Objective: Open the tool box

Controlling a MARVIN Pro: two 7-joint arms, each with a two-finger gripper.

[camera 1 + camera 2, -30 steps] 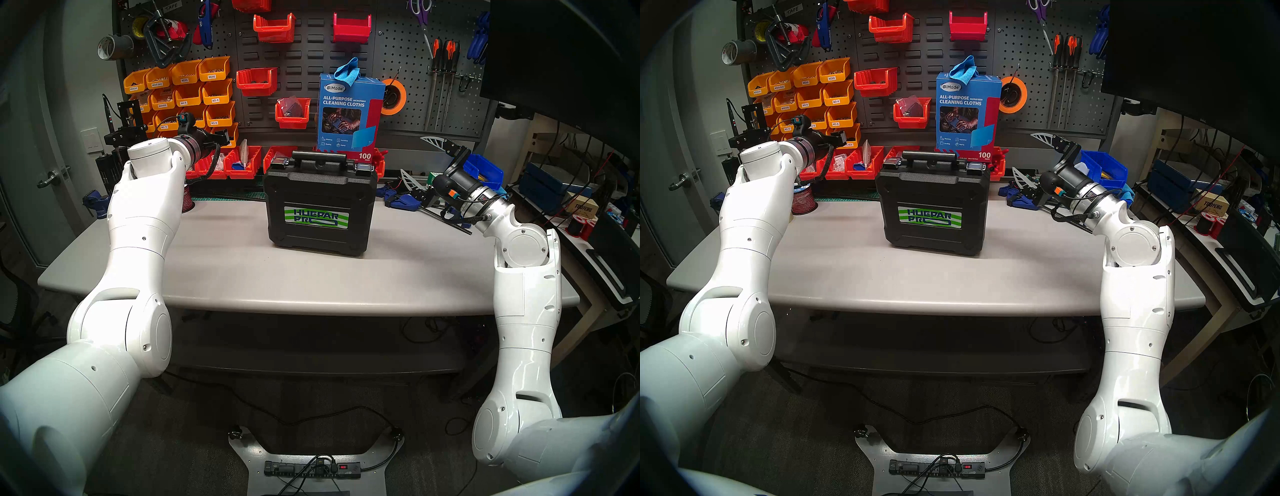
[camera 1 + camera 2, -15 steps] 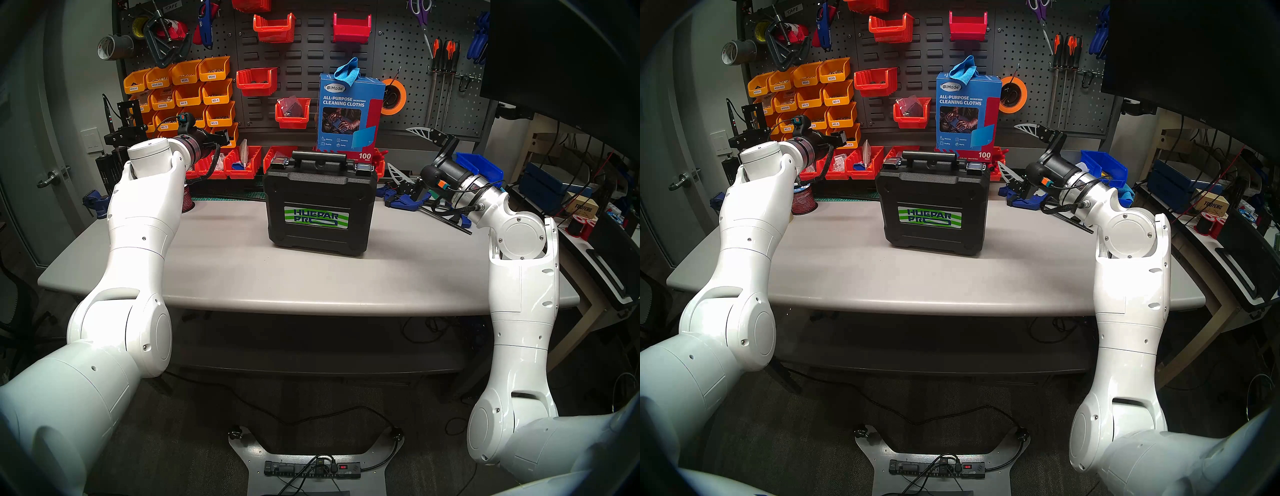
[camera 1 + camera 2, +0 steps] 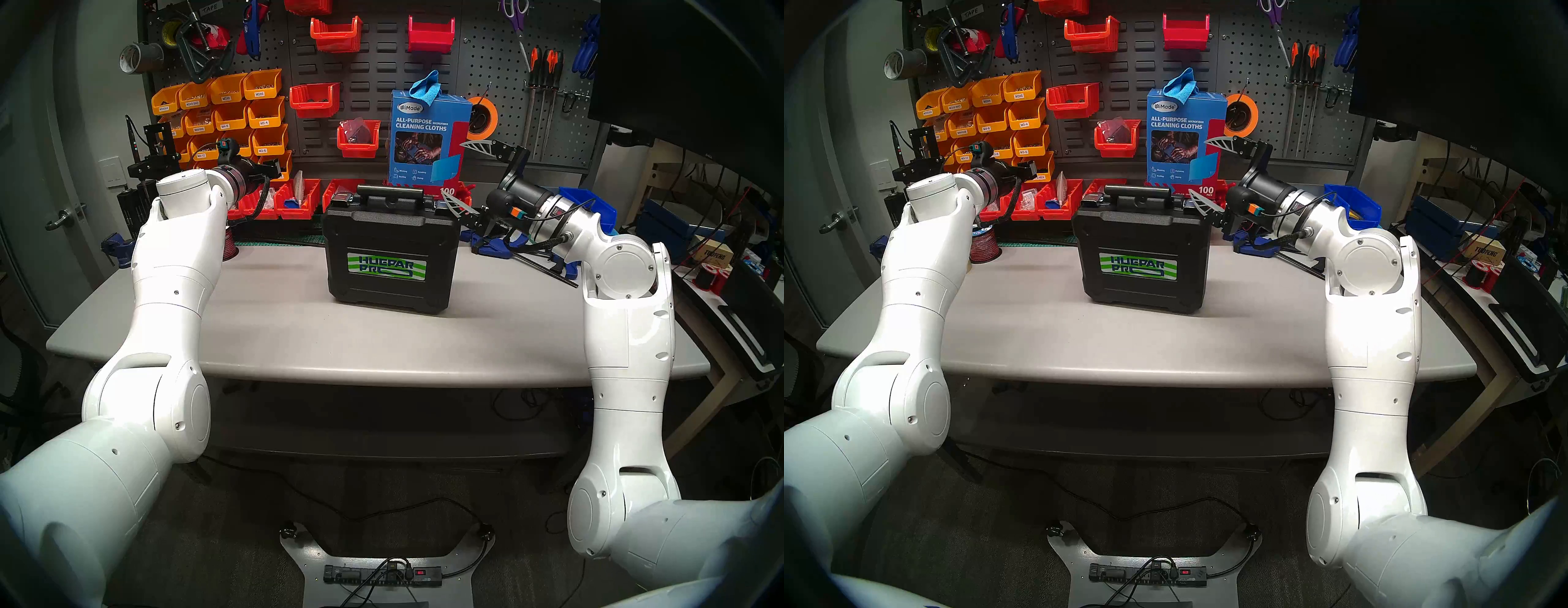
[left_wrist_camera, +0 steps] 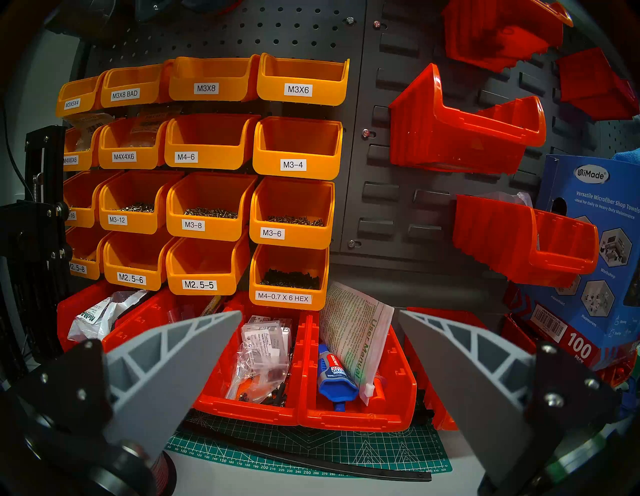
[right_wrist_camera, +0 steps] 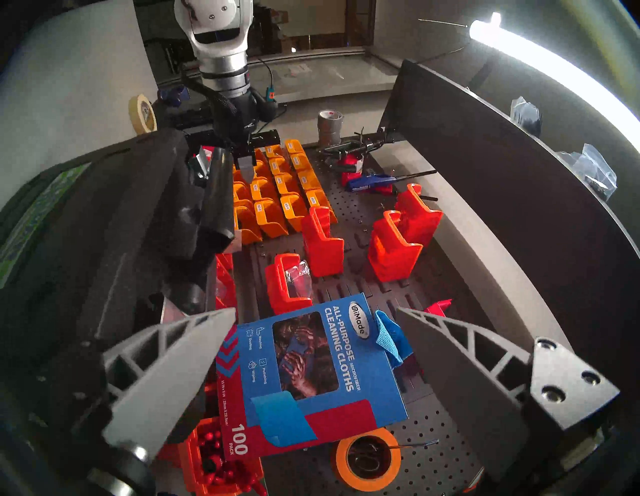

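The black tool box (image 3: 390,237) stands upright and closed in the middle of the table, HUEPAR PRO label facing me, handle (image 3: 390,193) on top. It also shows in the head right view (image 3: 1144,237) and at the left of the right wrist view (image 5: 104,235). Its left silver latch (image 3: 343,198) lies flat; the right latch is partly hidden by my finger. My right gripper (image 3: 466,174) is open and empty at the case's upper right corner, its lower finger (image 3: 456,203) over the right latch. My left gripper (image 4: 320,313) is open and empty, off to the left, facing the bins.
A blue cleaning-cloths box (image 3: 428,140) stands right behind the case. Red bins (image 3: 297,201) line the table's back edge, orange bins (image 3: 229,114) hang on the pegboard. Blue clamps (image 3: 494,246) and a blue bin (image 3: 594,204) lie at the right, a red wire spool (image 3: 231,250) at the left.
My right arm has swung left and upward, bringing the open gripper from the table's right side to the case's upper right corner. The left arm and the case have not moved.
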